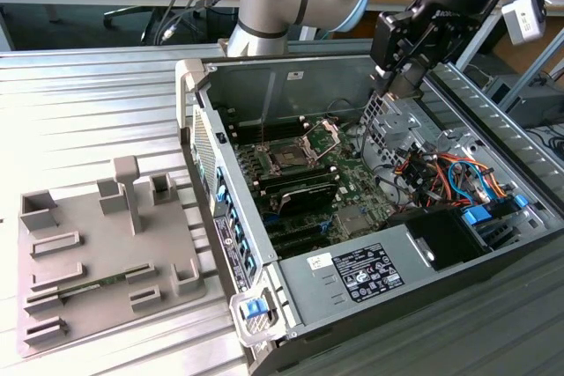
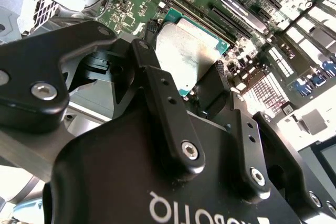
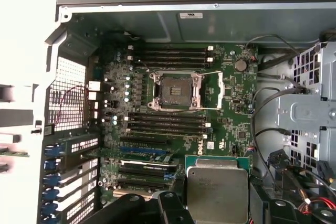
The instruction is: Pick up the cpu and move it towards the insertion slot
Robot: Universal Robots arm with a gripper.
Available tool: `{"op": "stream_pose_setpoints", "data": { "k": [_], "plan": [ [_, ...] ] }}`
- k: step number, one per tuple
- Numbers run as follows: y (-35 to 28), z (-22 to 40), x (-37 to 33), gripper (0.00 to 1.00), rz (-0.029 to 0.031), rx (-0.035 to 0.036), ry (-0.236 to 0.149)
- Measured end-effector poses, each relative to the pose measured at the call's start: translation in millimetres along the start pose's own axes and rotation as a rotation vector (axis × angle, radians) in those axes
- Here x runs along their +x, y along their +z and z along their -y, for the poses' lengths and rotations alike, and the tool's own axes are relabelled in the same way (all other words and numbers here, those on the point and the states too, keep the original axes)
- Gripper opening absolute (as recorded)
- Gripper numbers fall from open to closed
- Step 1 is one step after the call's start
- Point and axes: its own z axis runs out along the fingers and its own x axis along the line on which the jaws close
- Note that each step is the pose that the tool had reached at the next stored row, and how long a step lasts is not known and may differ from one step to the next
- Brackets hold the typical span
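Note:
In both wrist views the cpu (image 2: 185,51) (image 3: 216,190), a flat square chip with a pale silvery top and a green edge, is clamped between my black fingers (image 2: 157,85). My gripper (image 1: 398,87) (image 2: 181,62) is shut on it and hangs above the open computer case, over the back right part of the board in the exterior view. The insertion slot (image 1: 289,158) (image 3: 176,90) is a square socket with a dark centre and a silver frame, standing open with its wire lever raised. It lies to the exterior view's left of the gripper and lower down.
Long black memory slots (image 3: 167,124) run beside the socket. A drive cage and orange and blue cables (image 1: 445,173) fill the case's right side. The case walls (image 1: 198,143) rise around the board. A grey plastic tray (image 1: 88,217) holding a green memory stick (image 1: 104,282) lies outside on the left.

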Motion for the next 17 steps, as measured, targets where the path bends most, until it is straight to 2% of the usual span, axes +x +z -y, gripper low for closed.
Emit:
{"op": "stream_pose_setpoints", "data": {
  "k": [6,17],
  "plan": [
    [0.3,-0.2,-3.8,0.55,0.0,0.0,0.0],
    [0.4,-0.3,-5.6,0.55,0.0,0.0001,0.0]
  ]
}}
